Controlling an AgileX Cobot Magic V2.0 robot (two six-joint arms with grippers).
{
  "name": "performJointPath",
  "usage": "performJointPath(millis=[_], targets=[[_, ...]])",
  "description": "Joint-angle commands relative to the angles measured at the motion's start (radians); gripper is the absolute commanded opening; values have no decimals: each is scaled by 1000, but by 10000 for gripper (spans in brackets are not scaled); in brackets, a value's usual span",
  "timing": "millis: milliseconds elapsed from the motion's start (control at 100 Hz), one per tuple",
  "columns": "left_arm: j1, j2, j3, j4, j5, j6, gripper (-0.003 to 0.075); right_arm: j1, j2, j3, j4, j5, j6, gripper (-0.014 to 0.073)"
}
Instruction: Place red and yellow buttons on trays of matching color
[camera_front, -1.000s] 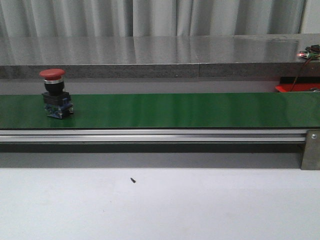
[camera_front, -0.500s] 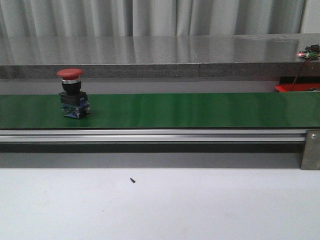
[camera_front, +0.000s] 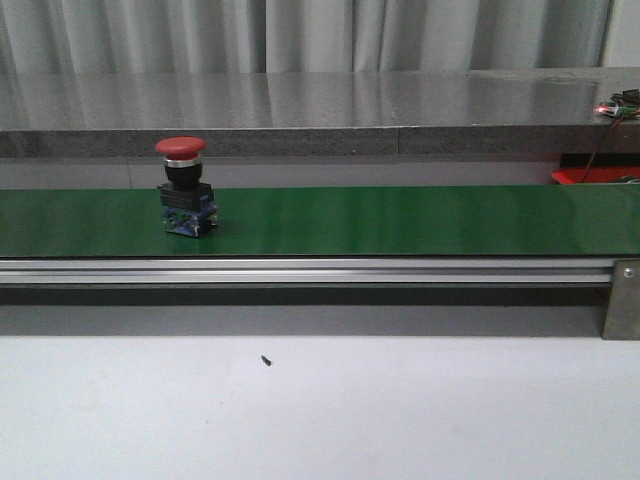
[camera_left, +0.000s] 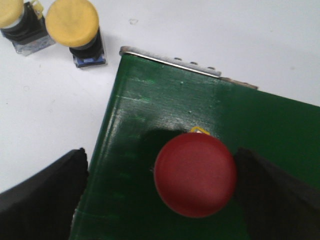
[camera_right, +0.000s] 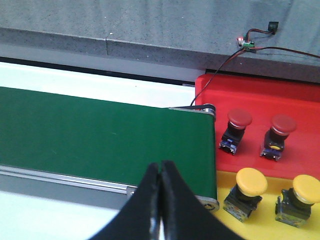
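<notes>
While the red button (camera_front: 182, 186) stands upright on the green belt (camera_front: 400, 220) toward its left part, nothing touches it; seen from the left wrist, its red cap (camera_left: 195, 174) sits between the two dark fingers (camera_left: 42, 200) of the left gripper (camera_left: 160, 200), which are spread wide apart and clear of it; two yellow buttons (camera_left: 72, 22) rest on the white table (camera_left: 225, 35) just off the belt's end; the right gripper (camera_right: 160, 200) has its fingers pressed together over the belt's other end, gripping nothing; beside it, two red buttons (camera_right: 239, 120) stand on the red tray (camera_right: 300, 95) and two yellow ones (camera_right: 251, 182) on the yellow tray (camera_right: 222, 227).
</notes>
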Motion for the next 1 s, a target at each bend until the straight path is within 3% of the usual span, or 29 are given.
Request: performJointPath(millis=[0, 100, 200, 480, 730, 990], targets=[[-12, -96, -20, -55, -5, 31, 574, 1, -1, -28, 9, -81, -8, -67], [-29, -159, 3, -58, 8, 34, 542, 1, -1, -28, 20, -79, -8, -67], [-47, -223, 41, -58, 4, 36, 461, 1, -1, -28, 31, -72, -8, -67], [-157, -400, 196, -65, 3, 50, -14, 1, 10, -28, 31, -44, -8, -67], [-253, -554, 329, -65, -13, 50, -20, 3, 10, -35, 31, -21, -8, -67], [-269, -755, 497, -65, -33, 50, -20, 42, 115, -116, 31, 47, -9, -67]])
